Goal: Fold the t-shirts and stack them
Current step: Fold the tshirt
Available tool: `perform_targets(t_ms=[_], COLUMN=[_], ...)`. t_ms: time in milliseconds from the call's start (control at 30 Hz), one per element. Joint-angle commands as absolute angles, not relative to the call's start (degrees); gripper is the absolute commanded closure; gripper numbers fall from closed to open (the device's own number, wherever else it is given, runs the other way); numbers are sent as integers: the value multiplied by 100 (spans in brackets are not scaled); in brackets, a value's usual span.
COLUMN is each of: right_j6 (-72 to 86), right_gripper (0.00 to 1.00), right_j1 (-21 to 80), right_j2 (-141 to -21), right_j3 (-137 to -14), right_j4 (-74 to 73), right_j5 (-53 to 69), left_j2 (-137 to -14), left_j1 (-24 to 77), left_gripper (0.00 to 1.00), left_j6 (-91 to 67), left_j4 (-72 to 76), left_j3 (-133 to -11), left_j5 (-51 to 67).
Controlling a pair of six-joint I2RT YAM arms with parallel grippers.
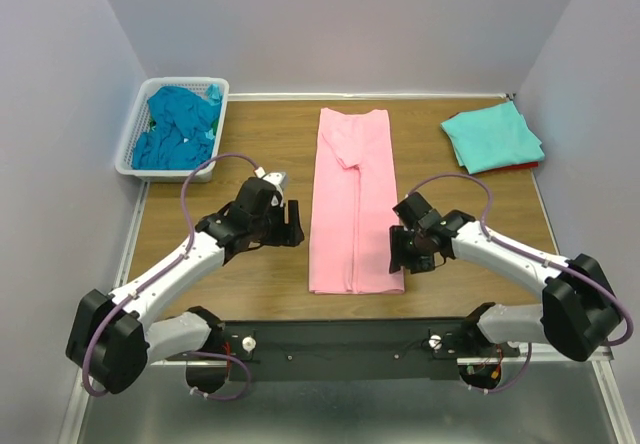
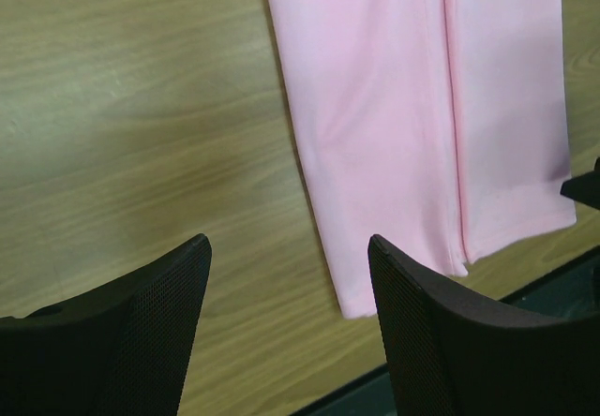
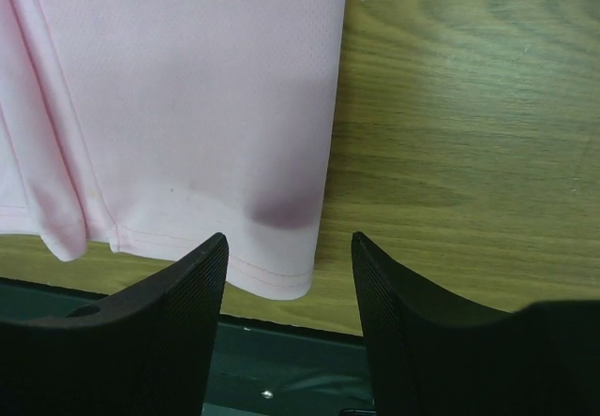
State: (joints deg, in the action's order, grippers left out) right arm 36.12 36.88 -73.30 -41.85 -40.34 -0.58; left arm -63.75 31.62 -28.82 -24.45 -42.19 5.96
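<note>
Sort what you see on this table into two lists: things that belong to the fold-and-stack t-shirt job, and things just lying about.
Belongs to the job: long pink fabric t-shirt folded into a strip; folded aqua fabric t-shirt; red fabric t-shirt beneath it; crumpled teal-blue fabric t-shirts.
Just lying about: white plastic lattice basket holding the teal-blue ones; brown wooden table.

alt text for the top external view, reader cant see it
A light pink fabric t-shirt, folded into a long strip, lies on a wooden table between the left claw and right claw, both open by its near end. A white plastic lattice basket of teal-blue shirts sits far left; an aqua shirt tops a red shirt far right.
</note>
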Motion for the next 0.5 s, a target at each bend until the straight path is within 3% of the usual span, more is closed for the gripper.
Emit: perform_targets(t_ms=[0,467], right_j6=[3674,3595], right_gripper=[38,54], right_j1=[3665,3665], right_j2=[-7409,-7690], right_j3=[-4035,-3850], right_j4=[-4140,-4131], right_j5=[-176,474], left_j2=[-6434,-6732], left_j1=[3436,3964], left_gripper=[24,29], left_j6=[-3181,-3349], left_j4=[-2768,-3023], left_j3=[-4228,-4395], left_j5=[712,703])
